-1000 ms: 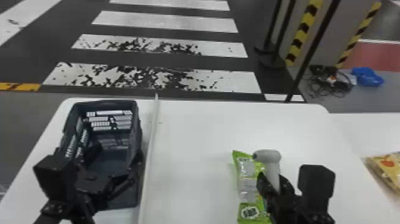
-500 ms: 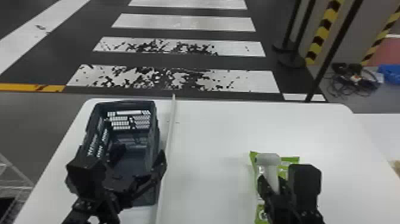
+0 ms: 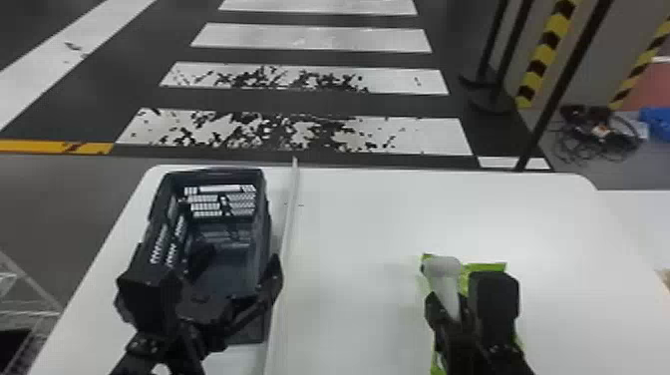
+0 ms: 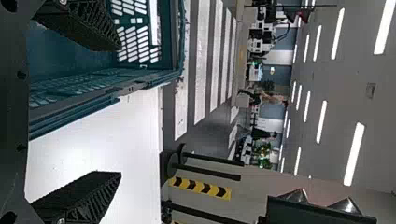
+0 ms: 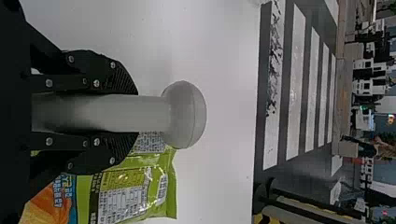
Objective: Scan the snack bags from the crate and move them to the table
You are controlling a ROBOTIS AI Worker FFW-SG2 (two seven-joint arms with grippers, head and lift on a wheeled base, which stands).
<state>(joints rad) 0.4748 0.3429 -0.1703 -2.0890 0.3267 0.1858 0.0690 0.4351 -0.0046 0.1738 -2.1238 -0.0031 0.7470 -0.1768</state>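
Observation:
In the head view my left gripper (image 3: 227, 306) stands open over the near end of the dark crate (image 3: 264, 234); its fingers straddle the crate's side wall in the left wrist view, where the gripper (image 4: 116, 112) has nothing between its fingers and the crate (image 4: 93, 91) lies partly behind one of them. My right gripper (image 3: 451, 304) is at the right of the table, shut on the grey scanner (image 3: 443, 274). The right wrist view has the gripper (image 5: 135, 113) clamped round the handle of the scanner (image 5: 184, 114). A green snack bag (image 5: 130, 191) lies on the table beside and partly behind it.
A thin pale strip (image 3: 286, 229) runs along the white table (image 3: 349, 239), just right of the crate. A wire rack (image 3: 30, 294) stands off the table's left side. Part of another package (image 3: 665, 275) shows at the far right edge.
The head view has shifted, so table and crate sit farther right in it. The right gripper and scanner have moved left relative to the green bag, now covering more of it.

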